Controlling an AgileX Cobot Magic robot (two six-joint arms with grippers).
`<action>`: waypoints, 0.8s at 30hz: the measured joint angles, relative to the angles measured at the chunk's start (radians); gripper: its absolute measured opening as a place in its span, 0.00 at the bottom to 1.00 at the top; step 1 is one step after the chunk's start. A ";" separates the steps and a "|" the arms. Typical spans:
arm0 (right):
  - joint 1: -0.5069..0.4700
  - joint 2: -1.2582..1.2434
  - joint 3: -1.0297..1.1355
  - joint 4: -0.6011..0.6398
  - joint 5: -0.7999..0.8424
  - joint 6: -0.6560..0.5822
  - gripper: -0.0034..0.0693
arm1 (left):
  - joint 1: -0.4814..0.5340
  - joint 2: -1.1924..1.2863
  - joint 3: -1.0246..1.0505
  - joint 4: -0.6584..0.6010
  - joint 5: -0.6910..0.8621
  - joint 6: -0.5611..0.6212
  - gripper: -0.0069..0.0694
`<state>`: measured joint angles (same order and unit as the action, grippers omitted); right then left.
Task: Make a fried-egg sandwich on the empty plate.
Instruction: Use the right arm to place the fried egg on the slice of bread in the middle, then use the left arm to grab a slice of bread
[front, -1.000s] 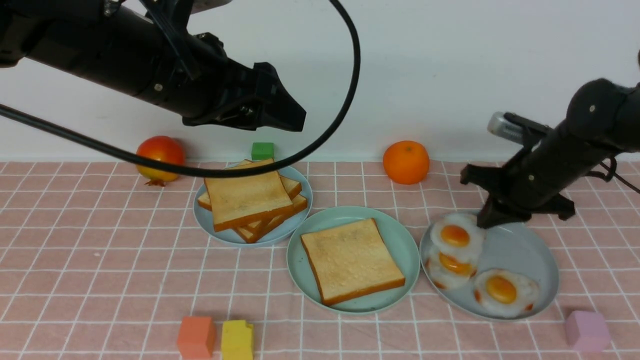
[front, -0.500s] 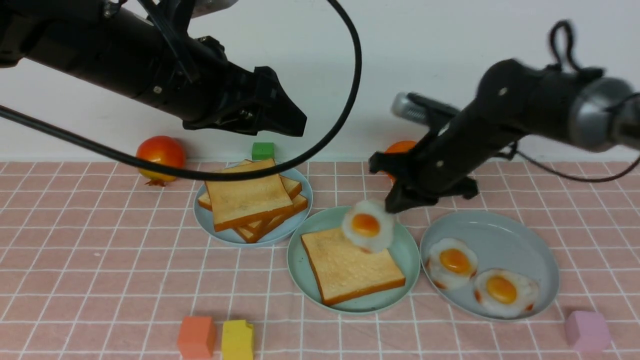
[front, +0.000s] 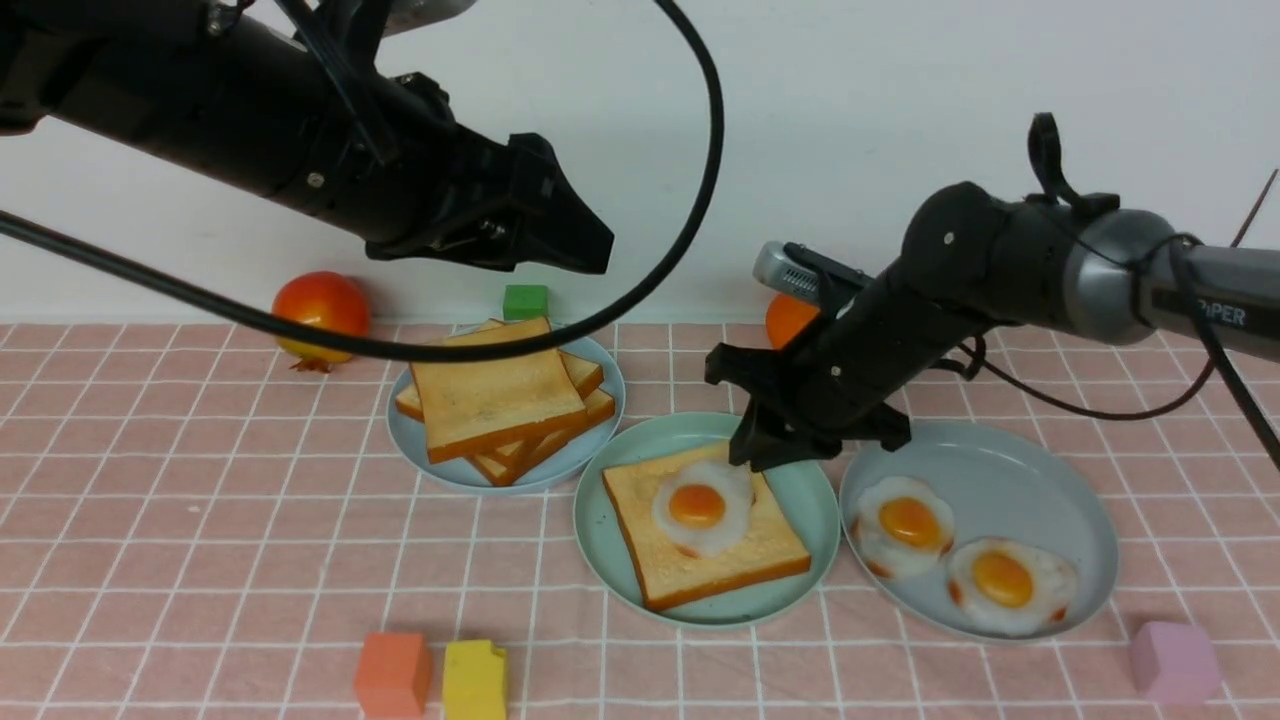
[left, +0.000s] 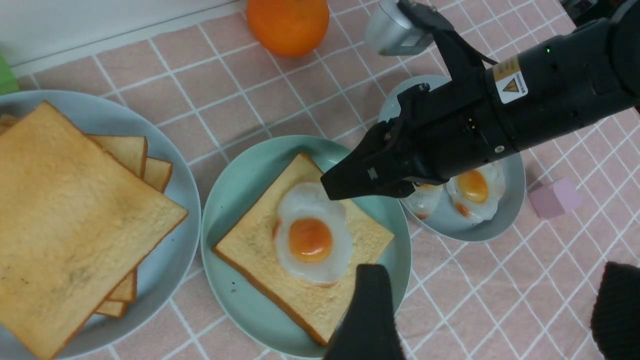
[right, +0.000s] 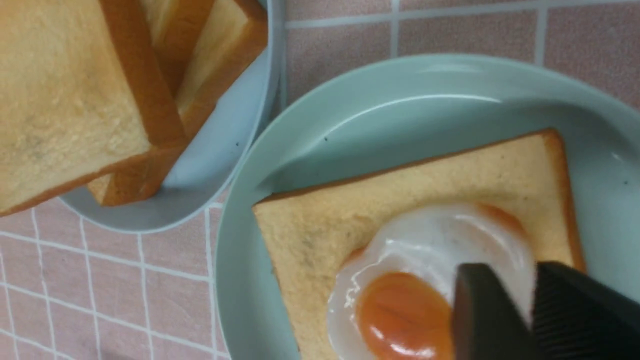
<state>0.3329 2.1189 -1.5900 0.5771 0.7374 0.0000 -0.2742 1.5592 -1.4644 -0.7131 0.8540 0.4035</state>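
Placing fried egg (front: 697, 505) on toast slice (front: 725, 562) in mint-green plate (front: 592, 532): filling step. Right gripper (front: 752, 458) fingers have just released egg's far edge. Left gripper (front: 588, 240) fingers spread, idle above toast stack (front: 495, 400). Next move likely requires: withdraw, fetch covering slice.

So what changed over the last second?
Right gripper carried a fried egg from the oval plate leftward and lowered it onto the toast slice on the mint-green plate; it has just released the egg's edge. Unchanged: left gripper, toast stack, the other two eggs.
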 joint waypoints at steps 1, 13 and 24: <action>0.000 0.000 0.000 0.000 0.001 0.000 0.42 | 0.000 0.000 0.000 0.000 0.000 0.000 0.86; -0.066 -0.203 -0.088 -0.053 0.233 -0.178 0.67 | 0.137 0.045 0.000 0.204 -0.024 -0.411 0.86; -0.036 -0.396 -0.039 -0.218 0.317 -0.035 0.66 | 0.219 0.319 0.000 0.137 -0.033 -0.475 0.86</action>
<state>0.2966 1.7230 -1.6288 0.3594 1.0548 -0.0353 -0.0548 1.8778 -1.4644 -0.5761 0.8206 -0.0719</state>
